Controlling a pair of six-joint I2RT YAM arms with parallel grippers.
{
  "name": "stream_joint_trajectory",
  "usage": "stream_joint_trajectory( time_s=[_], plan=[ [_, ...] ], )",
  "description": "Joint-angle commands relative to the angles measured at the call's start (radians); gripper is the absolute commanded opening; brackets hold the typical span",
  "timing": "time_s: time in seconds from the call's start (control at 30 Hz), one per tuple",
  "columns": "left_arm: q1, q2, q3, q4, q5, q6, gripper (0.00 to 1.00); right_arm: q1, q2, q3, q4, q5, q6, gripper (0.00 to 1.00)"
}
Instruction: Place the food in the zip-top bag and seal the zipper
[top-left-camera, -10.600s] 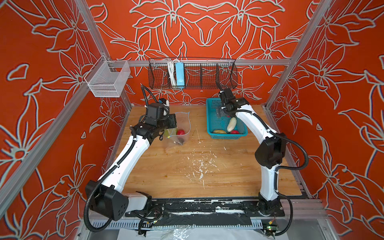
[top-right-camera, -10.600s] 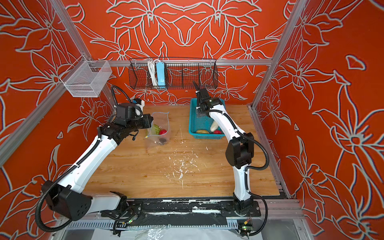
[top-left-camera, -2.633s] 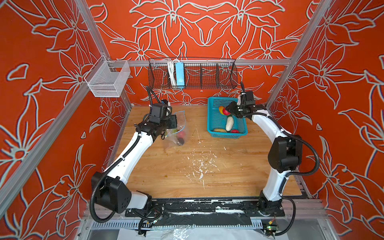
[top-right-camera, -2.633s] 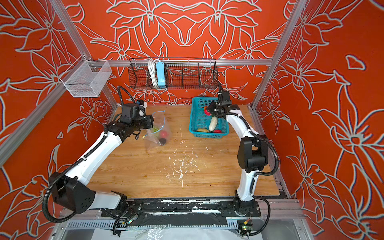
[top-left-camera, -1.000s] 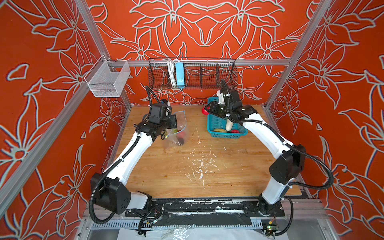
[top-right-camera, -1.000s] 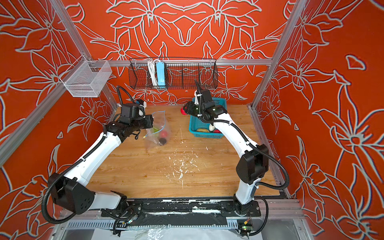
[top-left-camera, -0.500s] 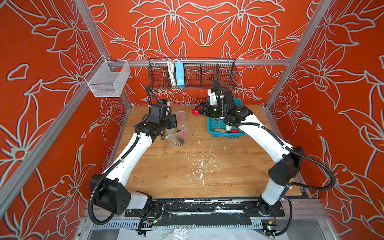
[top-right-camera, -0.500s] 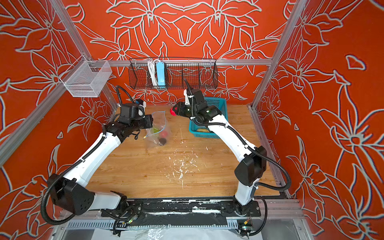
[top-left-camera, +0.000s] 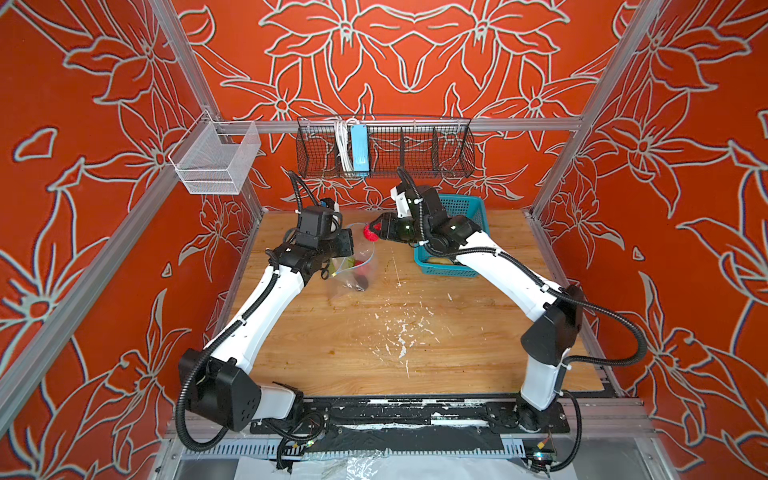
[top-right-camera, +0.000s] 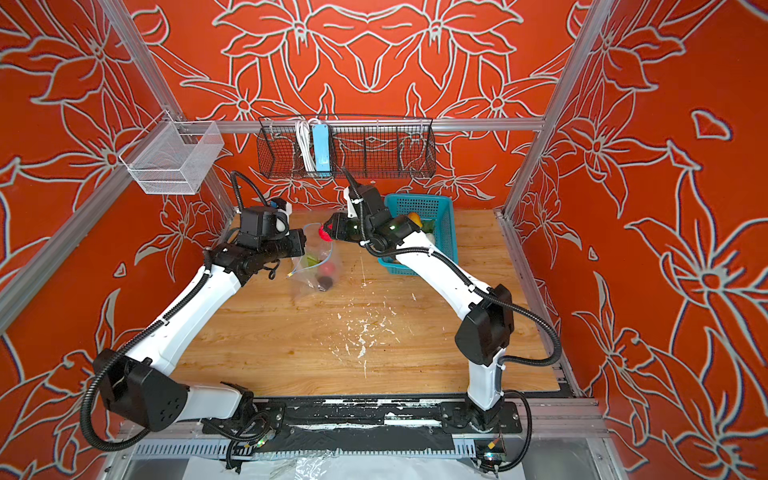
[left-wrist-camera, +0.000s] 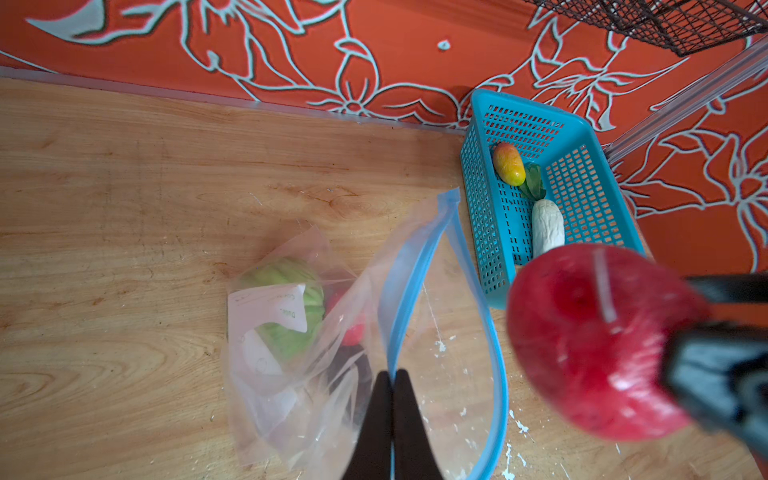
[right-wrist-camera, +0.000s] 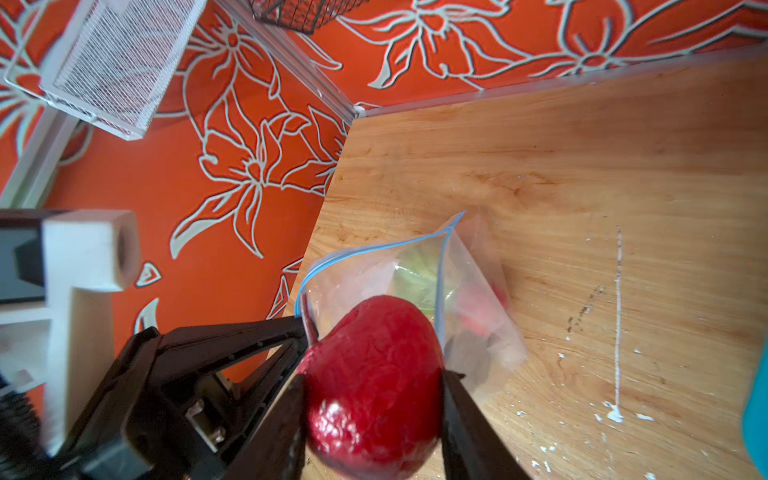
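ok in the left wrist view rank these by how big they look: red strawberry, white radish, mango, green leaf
1. red strawberry, far the largest, though only because it's nearest the camera
2. white radish, partly hidden
3. mango
4. green leaf

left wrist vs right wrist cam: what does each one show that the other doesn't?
Only left wrist: the inside of the teal basket, holding the mango, leaf and radish.
Only right wrist: the white mesh bin on the wall, and the right gripper clamped on both sides of the strawberry.
Both: the strawberry at the open zip-top bag, the cabbage inside, the left gripper pinching the zipper, and the wooden table.
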Motion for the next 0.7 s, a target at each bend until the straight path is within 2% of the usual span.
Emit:
stream_joint_trajectory(
  time_s=[0.0, 0.67],
  plan=[
    [0.001, -0.021, -0.003, 0.001, 0.000, 0.004, 0.00, 0.019, 0.038, 0.045, 0.008, -0.011, 0.023, 0.32],
    [0.002, -0.042, 0.000, -0.004, -0.012, 0.006, 0.00, 0.072, 0.180, 0.180, -0.079, 0.019, -0.024, 0.32]
  ],
)
